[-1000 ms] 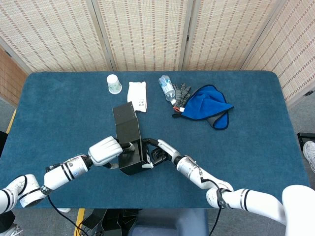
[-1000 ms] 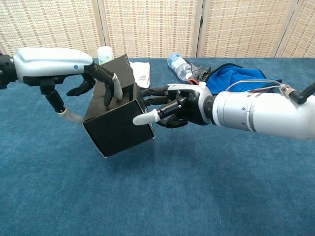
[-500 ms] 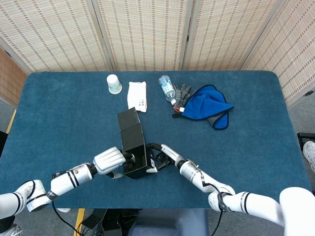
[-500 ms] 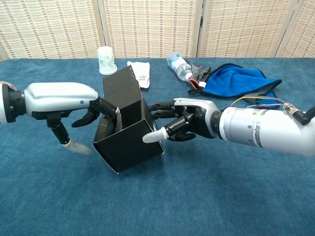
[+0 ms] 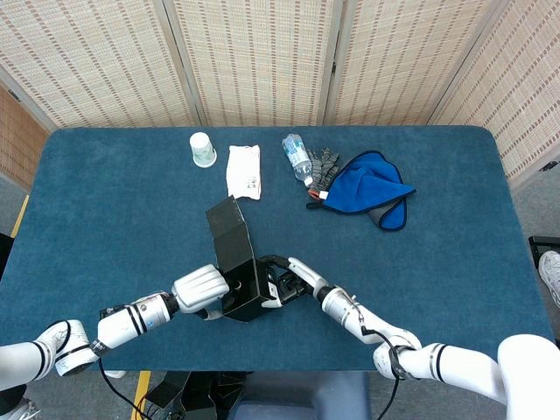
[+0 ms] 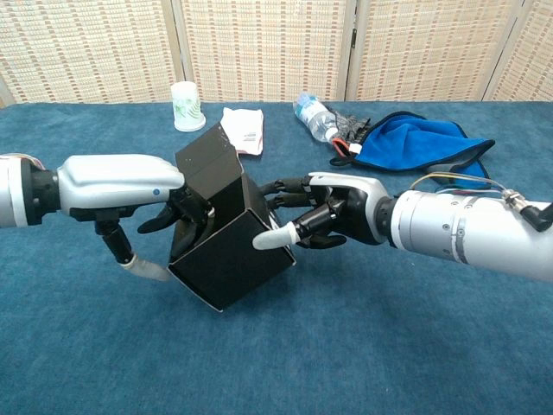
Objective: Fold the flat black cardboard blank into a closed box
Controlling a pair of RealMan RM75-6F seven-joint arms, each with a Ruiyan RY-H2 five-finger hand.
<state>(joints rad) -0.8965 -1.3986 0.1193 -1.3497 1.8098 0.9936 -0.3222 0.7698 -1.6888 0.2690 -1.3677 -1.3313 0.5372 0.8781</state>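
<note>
so the black cardboard box (image 6: 226,232) is already mostly formed and is held tilted near the front middle of the blue table (image 5: 455,262), its far flap end pointing toward 11 o'clock at the paper cup (image 5: 202,149). left hand (image 6: 177,212) wraps the box's left side with curled fingers. right hand (image 6: 324,212) presses in from 3 o'clock, thumb laid across the near panel and the other fingers against the right wall. my guess is both are holding the open box as they lower it to the table. matte black, crisp edges, rectangular. can't tell if the near end is fully closed.
</note>
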